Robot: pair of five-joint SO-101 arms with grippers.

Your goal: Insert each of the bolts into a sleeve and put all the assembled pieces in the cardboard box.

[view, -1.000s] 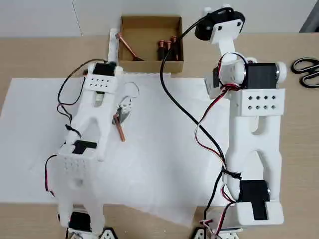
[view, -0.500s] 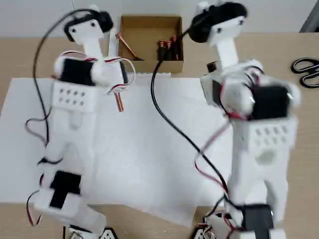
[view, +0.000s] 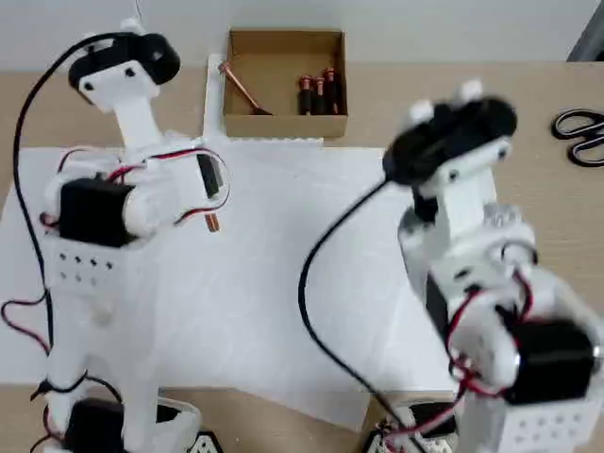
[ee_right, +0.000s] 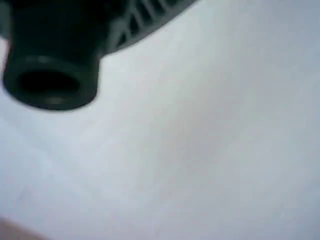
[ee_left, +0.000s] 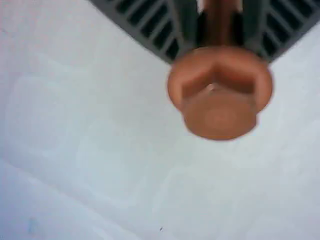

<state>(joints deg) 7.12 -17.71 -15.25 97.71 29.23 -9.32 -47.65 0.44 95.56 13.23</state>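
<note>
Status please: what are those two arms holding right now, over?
Left gripper shut on copper bolt. Right gripper shut on black sleeve. Bolt not yet in sleeve. Scissors off to the side, not in the way.

I see open room over the middle of the white sheet. A black cable from the right arm loops across it. In the cardboard box, pieces fill the right side and the centre is free.

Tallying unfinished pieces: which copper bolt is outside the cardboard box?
The bolt gripped by the left pincer over the white paper; the others lie in the cardboard box.
</note>
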